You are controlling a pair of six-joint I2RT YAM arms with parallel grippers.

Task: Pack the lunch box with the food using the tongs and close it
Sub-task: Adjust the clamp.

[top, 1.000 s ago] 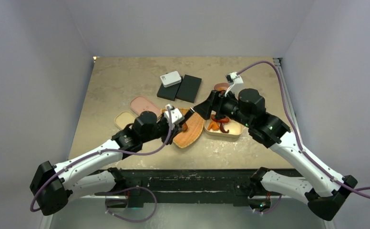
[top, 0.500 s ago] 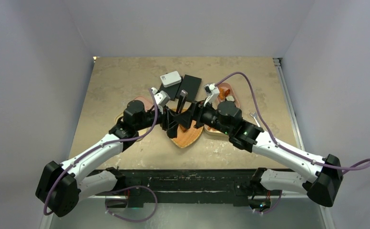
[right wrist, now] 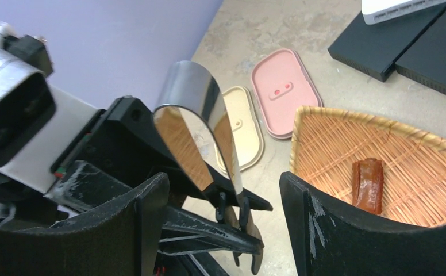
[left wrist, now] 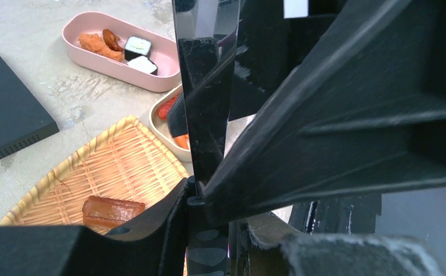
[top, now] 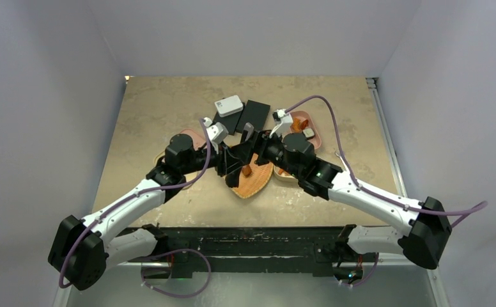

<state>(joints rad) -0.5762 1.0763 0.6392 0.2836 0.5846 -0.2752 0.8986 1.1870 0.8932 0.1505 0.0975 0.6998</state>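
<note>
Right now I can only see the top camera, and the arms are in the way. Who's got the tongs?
Observer: The left gripper is shut on the tongs, down near their black ends.
Operator: Is the right one grabbing them too?
Observer: No. The right gripper is open, and the tongs' silver bend stands just ahead of its jaws.
Operator: Where did the lids go?
Observer: The pink lid and beige lid lie flat, side by side, next to the tray.
</note>
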